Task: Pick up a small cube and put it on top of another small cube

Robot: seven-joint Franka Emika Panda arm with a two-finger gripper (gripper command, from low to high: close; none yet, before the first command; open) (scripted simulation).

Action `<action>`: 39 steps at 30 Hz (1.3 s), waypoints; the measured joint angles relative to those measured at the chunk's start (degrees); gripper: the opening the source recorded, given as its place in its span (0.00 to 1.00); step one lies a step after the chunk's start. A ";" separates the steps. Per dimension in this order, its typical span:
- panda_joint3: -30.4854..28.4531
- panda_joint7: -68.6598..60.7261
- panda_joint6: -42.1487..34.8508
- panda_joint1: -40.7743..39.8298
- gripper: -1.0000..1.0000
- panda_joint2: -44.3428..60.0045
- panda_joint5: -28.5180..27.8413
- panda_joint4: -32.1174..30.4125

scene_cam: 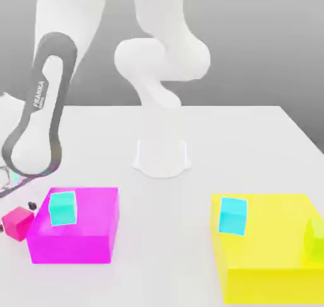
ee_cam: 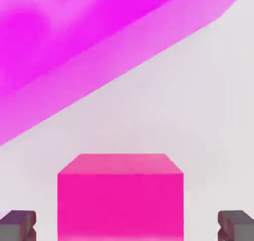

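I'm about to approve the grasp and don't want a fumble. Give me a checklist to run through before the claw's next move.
1. Claw open around the small pink cube: ok, one finger on each side.
2. Cube roughly centered between the fingers: ok, a gap shows on both sides.
3. Cube gripped, ready to lift: not ok, neither finger touches it in the hand view.
4. Small sky-cyan cube ready as the base: ok, it sits on the yellow block with nothing on top.
5. Finger clearance from the magenta block while closing: cannot tell, the block is close by.
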 joint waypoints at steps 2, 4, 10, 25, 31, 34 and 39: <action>-0.01 -0.02 -0.06 0.00 0.00 0.00 0.02 0.00; 1.07 -0.88 0.38 -0.83 0.00 0.77 1.11 0.29; -10.85 8.43 -4.01 8.56 0.00 -7.56 -11.36 -2.90; -12.13 39.54 -20.42 35.18 0.00 -31.86 -56.25 5.34; -4.41 39.54 -25.63 44.53 0.00 -32.27 -55.90 9.43; -0.95 38.32 -27.28 51.02 0.00 -30.83 -53.88 11.23; 3.62 34.75 -28.88 61.40 0.00 -26.43 -48.30 13.92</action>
